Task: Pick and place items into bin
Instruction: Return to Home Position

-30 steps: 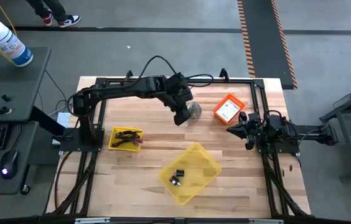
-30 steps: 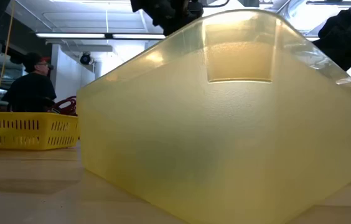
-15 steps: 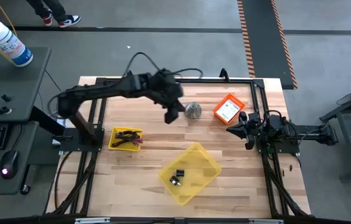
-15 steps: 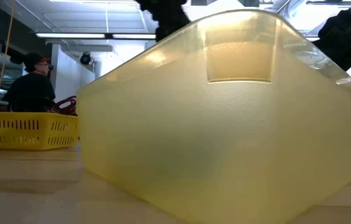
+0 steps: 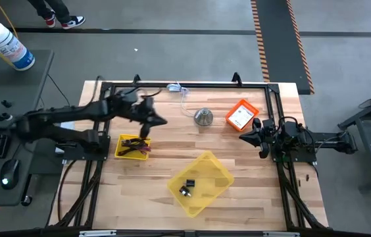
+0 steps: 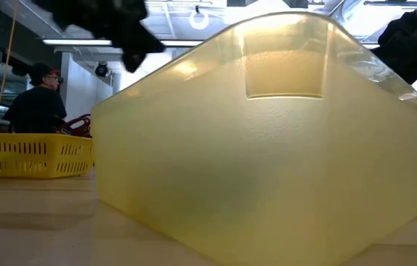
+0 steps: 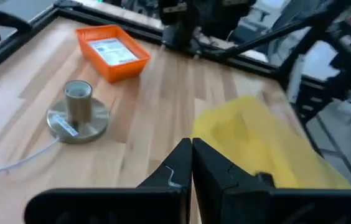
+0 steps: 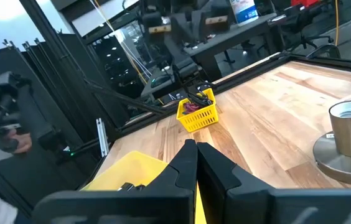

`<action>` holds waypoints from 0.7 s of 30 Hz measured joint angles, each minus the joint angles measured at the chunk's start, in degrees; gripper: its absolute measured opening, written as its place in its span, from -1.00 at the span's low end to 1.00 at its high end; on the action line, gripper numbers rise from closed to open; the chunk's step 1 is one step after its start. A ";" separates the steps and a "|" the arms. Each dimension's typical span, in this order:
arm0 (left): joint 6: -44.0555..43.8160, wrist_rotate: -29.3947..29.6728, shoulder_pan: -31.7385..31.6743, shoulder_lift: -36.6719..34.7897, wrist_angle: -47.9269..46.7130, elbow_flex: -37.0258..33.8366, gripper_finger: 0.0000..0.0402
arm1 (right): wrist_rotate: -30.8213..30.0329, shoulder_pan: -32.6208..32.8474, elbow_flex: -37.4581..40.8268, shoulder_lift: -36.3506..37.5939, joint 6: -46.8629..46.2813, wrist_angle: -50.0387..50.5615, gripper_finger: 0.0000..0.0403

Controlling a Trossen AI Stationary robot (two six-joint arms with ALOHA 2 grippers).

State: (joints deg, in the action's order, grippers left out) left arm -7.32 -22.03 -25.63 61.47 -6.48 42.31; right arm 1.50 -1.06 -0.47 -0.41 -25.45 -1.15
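1. My left gripper (image 7: 191, 147) hangs over the left part of the table (image 5: 172, 155), just on the far side of the small yellow basket (image 5: 121, 139). Its two fingers are clenched together with nothing between them.
2. My right gripper (image 8: 195, 150) waits at the right edge of the table, just near of the orange bin (image 5: 231, 112). Its fingers are pressed tight as well, and it carries nothing.
3. The orange bin sits far right on the table, and a white printed label card (image 5: 241, 118) lies flat inside it.
4. The silver cone-shaped metal piece (image 5: 203, 117) stands upright just left of the orange bin, not touching it. A thin white cable (image 5: 180, 90) lies on its far side, by the table's far edge.
5. The large yellow bin (image 5: 215, 164) sits near centre, turned corner-on. Two small black pieces lie inside it, and I cannot make out more detail.
6. The small yellow basket holds a tangle of purple stick-like pieces and black cable (image 5: 135, 147). I cannot tell them apart one by one.
7. In the low view the large yellow bin fills most of the picture, with the basket to its left. A person (image 6: 35, 100) is in the room beyond.
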 joint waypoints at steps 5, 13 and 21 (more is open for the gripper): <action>-1.12 -2.95 0.13 -13.10 3.60 -10.98 -1.00 | 0.00 0.00 0.00 -0.01 0.00 0.00 -1.00; -4.58 1.33 0.13 -32.11 3.81 -24.33 -1.00 | -0.02 -0.02 0.00 0.01 0.00 0.00 -1.00; -7.95 8.35 0.13 -46.27 4.06 -32.47 -1.00 | -0.02 -0.02 0.00 0.01 0.00 0.02 -0.99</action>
State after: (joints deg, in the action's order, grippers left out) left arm -15.27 -13.68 -25.50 15.20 -2.42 9.85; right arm 1.48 -1.08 -0.47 -0.40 -25.45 -1.13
